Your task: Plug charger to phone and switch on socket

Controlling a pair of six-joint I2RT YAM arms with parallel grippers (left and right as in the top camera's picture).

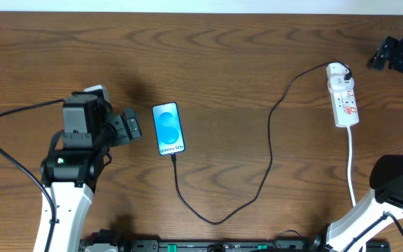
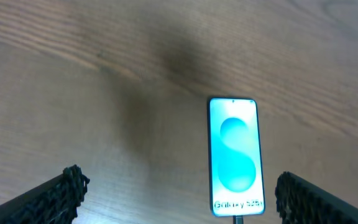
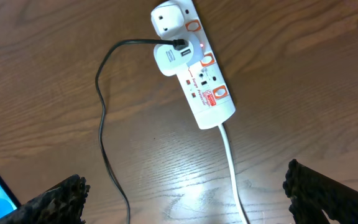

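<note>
both grippers stood wide open and empty: the left gripper [image 1: 133, 128] just left of the phone [image 1: 168, 129], which lay screen-up left of the bench's [image 1: 229, 42] centre, and the right gripper [image 3: 185, 199] near the white power strip [image 1: 344, 94] by the far right corner. the black charger cable [image 1: 270, 154] ran from the strip's white adapter [image 3: 169, 57] to the phone's near end.

The phone [image 1: 168, 129] shows "Galaxy S25+" in small dark letters at one end of its blue-and-white screen. The socket [image 3: 199, 74], well to the right of the phone, carries red marks and fine print too small to read.
</note>
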